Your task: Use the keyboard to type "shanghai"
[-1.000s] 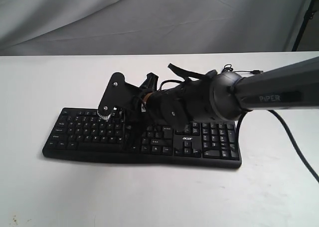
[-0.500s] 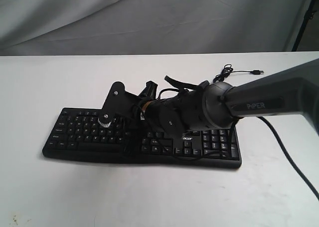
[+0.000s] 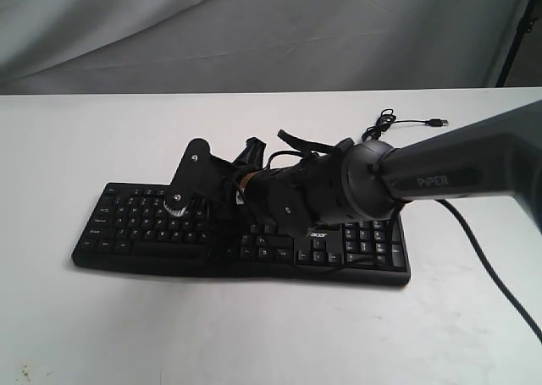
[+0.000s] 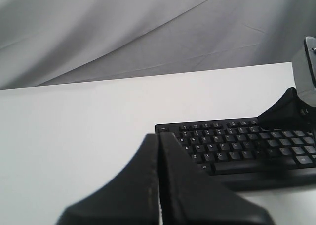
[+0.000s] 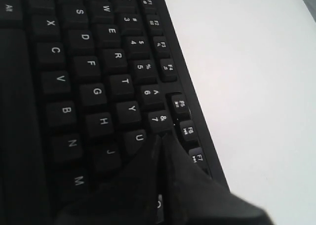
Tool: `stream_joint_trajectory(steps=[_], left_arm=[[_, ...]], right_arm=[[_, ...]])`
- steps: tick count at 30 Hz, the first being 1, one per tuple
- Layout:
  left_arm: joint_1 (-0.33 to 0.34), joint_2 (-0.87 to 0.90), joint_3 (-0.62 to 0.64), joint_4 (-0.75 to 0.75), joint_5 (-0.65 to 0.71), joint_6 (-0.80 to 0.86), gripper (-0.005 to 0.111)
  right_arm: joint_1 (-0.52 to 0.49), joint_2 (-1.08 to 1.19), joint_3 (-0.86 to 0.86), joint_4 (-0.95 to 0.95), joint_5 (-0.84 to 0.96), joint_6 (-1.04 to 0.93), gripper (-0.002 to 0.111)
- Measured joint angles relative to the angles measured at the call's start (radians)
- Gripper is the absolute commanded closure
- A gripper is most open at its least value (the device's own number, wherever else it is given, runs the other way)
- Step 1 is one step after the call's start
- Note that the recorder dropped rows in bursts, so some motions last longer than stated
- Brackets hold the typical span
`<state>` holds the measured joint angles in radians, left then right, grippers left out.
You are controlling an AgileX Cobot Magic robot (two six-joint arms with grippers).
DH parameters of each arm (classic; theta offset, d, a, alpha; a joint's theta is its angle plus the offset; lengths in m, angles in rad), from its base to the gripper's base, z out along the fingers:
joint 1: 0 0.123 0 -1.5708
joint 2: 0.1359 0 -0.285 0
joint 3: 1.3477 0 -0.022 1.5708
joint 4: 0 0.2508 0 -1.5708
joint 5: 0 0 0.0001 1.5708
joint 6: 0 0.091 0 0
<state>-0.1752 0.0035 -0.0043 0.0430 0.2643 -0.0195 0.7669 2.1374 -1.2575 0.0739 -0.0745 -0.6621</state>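
The black keyboard (image 3: 152,233) lies on the white table with its "acer" logo toward the right. My right gripper (image 3: 218,231) reaches over it from the right and is shut, tips down among the middle keys. In the right wrist view the shut tips (image 5: 160,136) sit beside the U and 7 keys of the keyboard (image 5: 89,76), hiding the keys under them. I cannot tell whether a key is pressed. My left gripper (image 4: 158,134) is shut on nothing and hangs over bare table, short of the keyboard's (image 4: 237,143) Esc corner. It is out of the exterior view.
A thin black USB cable (image 3: 398,123) curls on the table behind the keyboard's right end. The right arm's thicker black cable (image 3: 491,258) trails off to the right. A grey cloth backdrop (image 3: 254,30) hangs behind the white table (image 3: 254,326).
Over the last second the right arm dropped and its gripper came lower onto the middle keys. In the last half second it has barely shifted.
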Motion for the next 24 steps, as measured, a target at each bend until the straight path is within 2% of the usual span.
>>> stream_joint_trajectory(steps=[24], left_arm=[[0.000, 0.000, 0.000, 0.000, 0.000, 0.000, 0.107]], right_arm=[[0.000, 0.047, 0.000, 0.058, -0.037, 0.003, 0.108]])
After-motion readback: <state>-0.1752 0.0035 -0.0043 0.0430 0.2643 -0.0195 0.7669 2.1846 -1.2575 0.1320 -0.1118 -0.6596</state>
